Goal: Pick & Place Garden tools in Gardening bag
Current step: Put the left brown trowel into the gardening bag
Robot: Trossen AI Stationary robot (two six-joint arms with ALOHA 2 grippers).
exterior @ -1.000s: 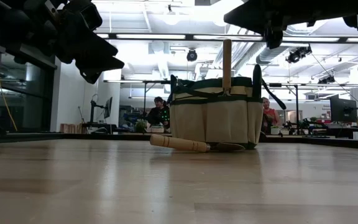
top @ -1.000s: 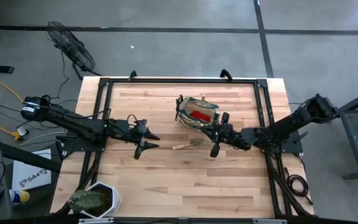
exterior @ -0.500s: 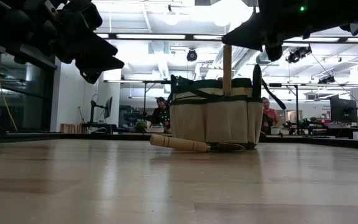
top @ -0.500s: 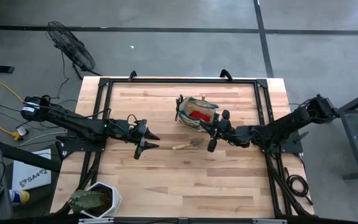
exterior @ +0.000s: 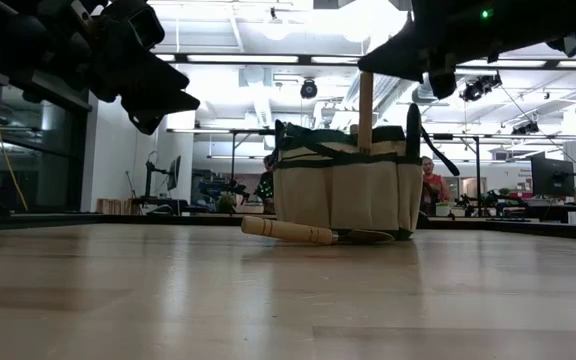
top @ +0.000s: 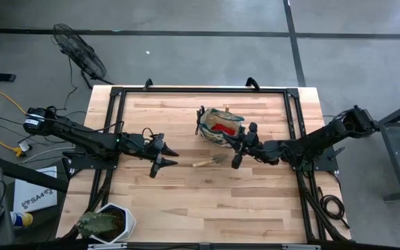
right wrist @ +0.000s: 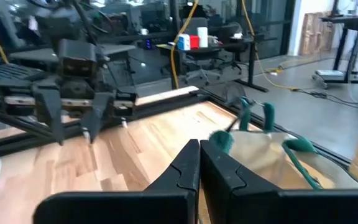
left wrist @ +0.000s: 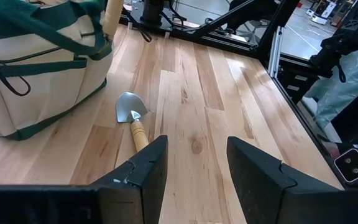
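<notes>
High view: right tool (top: 238, 151) sits just beside the gardening bag (top: 219, 125), above the table (top: 207, 201), fingers pressed together per right wrist view, nothing pinched. Left tool (top: 160, 154) parked mid-left over the table, fingers spread w/ bare wood between them in left wrist view. One trowel (top: 210, 162) lies flat on the table just in front of the bag, blade toward the bag, apart from both tools. Bag upright; red item (top: 222, 128) inside, a wooden handle (exterior: 365, 110) sticks up out of it in low view. Potted plant (top: 107, 222) at near-left corner.
</notes>
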